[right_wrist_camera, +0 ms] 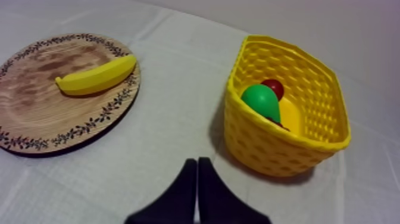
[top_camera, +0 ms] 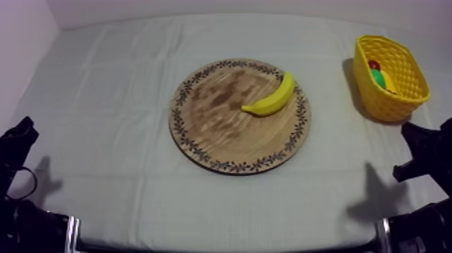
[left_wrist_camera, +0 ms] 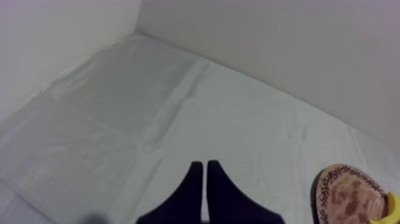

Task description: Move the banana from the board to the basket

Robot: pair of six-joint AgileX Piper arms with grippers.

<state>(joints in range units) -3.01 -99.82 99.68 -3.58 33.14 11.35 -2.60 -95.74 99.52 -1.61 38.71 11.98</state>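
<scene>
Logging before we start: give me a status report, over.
Left gripper and right gripper both shut on nothing. Banana on wooden board, near its rim, untouched. Yellow basket holds pear and small red fruit; bare cloth between.

text: none readable | signs, numbers, brands: none | wooden board [top_camera: 215, 131]: rim carries a leafy ornament (pattern, not lettering) | yellow basket [top_camera: 389, 106], right of the board: plain weave, unmarked

The left arm [top_camera: 23, 225] and right arm [top_camera: 424, 229] are matt black and blocky, each with a pale silvery band [top_camera: 71, 232] well behind the jaws. The left fingers [left_wrist_camera: 187, 196] and right fingers [right_wrist_camera: 184, 196] are plain black, tapering to blunt tips.
</scene>
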